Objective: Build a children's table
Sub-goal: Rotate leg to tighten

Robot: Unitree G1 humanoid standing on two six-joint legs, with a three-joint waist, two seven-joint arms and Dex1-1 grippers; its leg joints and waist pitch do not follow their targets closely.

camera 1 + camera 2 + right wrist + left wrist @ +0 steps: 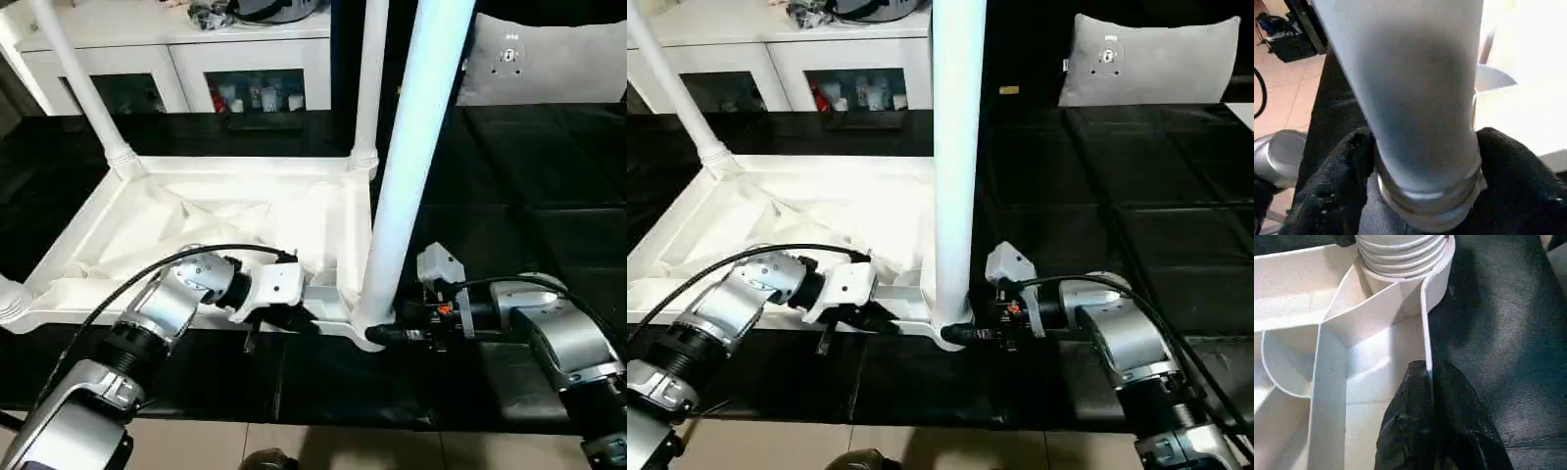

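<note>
Nearest me, the right gripper (380, 335) is clamped on the foot of the near leg (411, 166), right where it enters the tabletop's (225, 225) corner socket. Just beside it the left gripper (279, 321) pinches the tabletop's raised rim. The tabletop lies upside down on the dark surface (529, 196).

I'd worry the leg isn't fully seated: its top leans away, and a skewed push could jam it or slide the tabletop.

The left wrist view shows the fingers (1405, 431) straddling the thin rim and the leg's ribbed end; the right wrist view shows its collar.
</note>
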